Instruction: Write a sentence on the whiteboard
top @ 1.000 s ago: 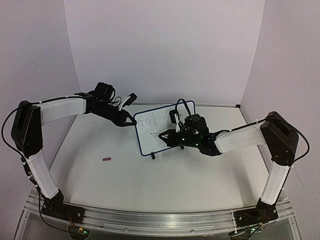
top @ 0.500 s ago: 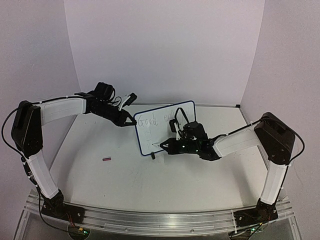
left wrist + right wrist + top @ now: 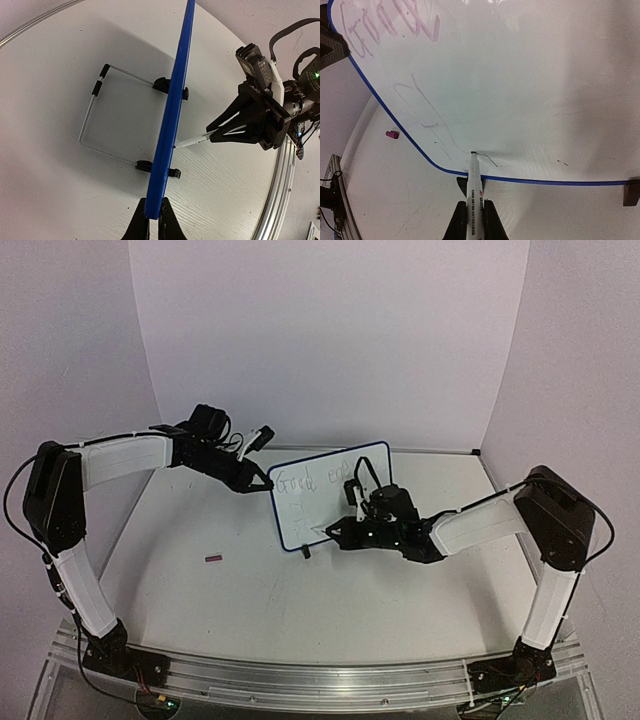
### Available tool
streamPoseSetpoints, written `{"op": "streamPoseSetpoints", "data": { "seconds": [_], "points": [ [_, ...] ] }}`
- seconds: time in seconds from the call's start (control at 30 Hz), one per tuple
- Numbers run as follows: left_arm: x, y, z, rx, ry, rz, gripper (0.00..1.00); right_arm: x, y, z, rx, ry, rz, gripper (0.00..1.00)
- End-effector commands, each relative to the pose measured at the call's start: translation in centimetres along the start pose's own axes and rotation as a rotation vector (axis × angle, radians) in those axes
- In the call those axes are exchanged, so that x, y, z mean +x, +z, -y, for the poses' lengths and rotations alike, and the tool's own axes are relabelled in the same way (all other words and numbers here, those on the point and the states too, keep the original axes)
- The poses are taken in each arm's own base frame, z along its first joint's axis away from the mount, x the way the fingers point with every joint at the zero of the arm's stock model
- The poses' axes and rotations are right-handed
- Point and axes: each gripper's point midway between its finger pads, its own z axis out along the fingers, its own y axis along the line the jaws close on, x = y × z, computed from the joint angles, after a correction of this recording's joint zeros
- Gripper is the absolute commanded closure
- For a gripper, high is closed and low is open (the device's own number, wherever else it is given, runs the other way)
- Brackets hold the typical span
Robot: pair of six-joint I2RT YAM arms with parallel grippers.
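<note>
The whiteboard stands tilted on its feet at mid-table, blue-framed. The sentence starts "Good" on the upper line, with faint strokes below; it also shows in the right wrist view. My left gripper is shut on the board's upper left frame edge; the left wrist view shows its jaws pinching the blue frame at the gripper. My right gripper is shut on a white marker. The marker's tip touches the board low down, near the bottom frame. The right gripper is just below the frame.
A small red-pink cap lies on the table left of the board and also shows in the right wrist view. A wire stand props the board from behind. A black foot sits at the board's bottom edge.
My right gripper has carried the marker down from the board's middle to near its bottom edge, then a little to the right. The left gripper and board have not moved.
</note>
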Motion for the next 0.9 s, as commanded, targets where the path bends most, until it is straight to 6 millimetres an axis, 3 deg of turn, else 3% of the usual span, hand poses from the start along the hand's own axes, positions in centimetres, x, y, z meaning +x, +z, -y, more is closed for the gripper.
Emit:
{"op": "streamPoseSetpoints", "data": {
  "seconds": [0.0, 0.13, 0.3, 0.53, 0.87],
  "points": [
    [3.8, 1.8, -0.5, -0.025, -0.03, -0.137, 1.0, -3.9, -2.5, -0.3, 0.033, -0.029, 0.128, 1.0],
    [3.9, 1.9, -0.4, -0.022, -0.032, -0.138, 1.0, -5.2, -4.8, -2.1, -0.03, -0.066, 0.173, 1.0],
    [3.8, 1.9, -0.4, -0.022, -0.029, -0.136, 1.0, -5.5, -5.7, -3.1, -0.073, -0.074, 0.174, 1.0],
    [3.9, 2.0, -0.3, -0.023, -0.028, -0.14, 1.0, -4.9, -4.7, -3.8, -0.129, -0.073, 0.136, 1.0],
    [3.9, 1.9, -0.3, -0.027, -0.026, -0.14, 1.0, -4.8, -2.8, -2.6, -0.126, -0.065, 0.118, 1.0]
  ]
}}
